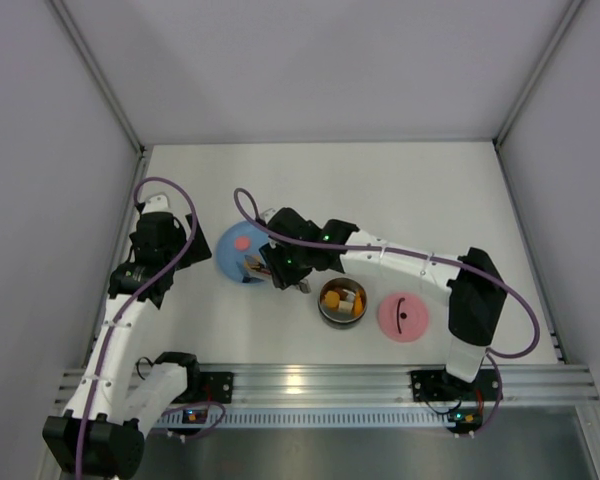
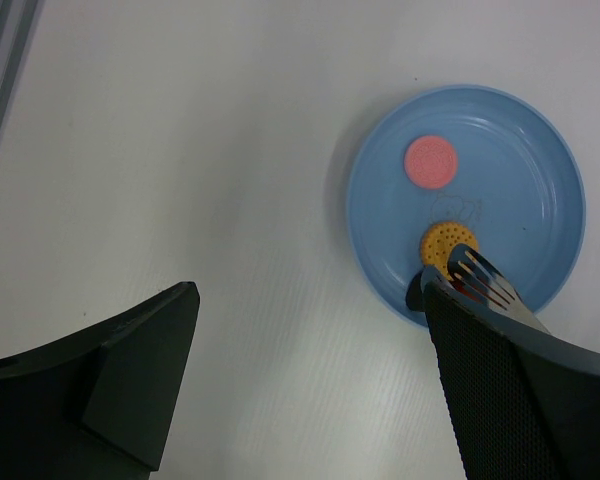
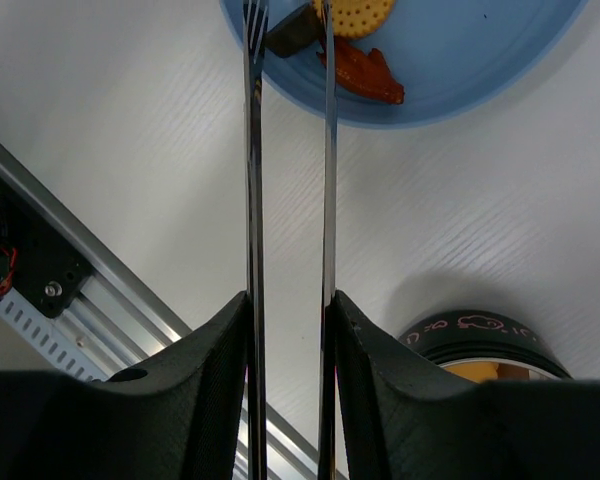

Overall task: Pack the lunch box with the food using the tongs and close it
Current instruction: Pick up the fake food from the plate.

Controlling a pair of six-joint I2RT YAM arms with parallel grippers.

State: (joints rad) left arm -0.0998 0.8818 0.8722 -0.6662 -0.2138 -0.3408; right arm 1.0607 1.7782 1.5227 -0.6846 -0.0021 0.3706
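Right gripper [image 3: 288,310] is clamping the tongs [image 3: 252,150], whose tips are straddling a brown piece [image 3: 292,35] on the plate [image 3: 460,60]. Left gripper [image 2: 308,290] is hanging open beside the plate. Near its lid [image 1: 403,316], the box [image 1: 341,301] is sitting uncovered on the surface [image 1: 380,200].

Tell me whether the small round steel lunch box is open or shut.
Open: the steel lunch box shows food inside; its flat round pink lid lies beside it, apart.

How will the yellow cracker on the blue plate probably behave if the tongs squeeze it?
The yellow cracker looks thin and flat, so it is likely light and stiff, yet may crack under a hard squeeze. Lying flat on the smooth blue plate, it may slide from the tongs rather than lift.
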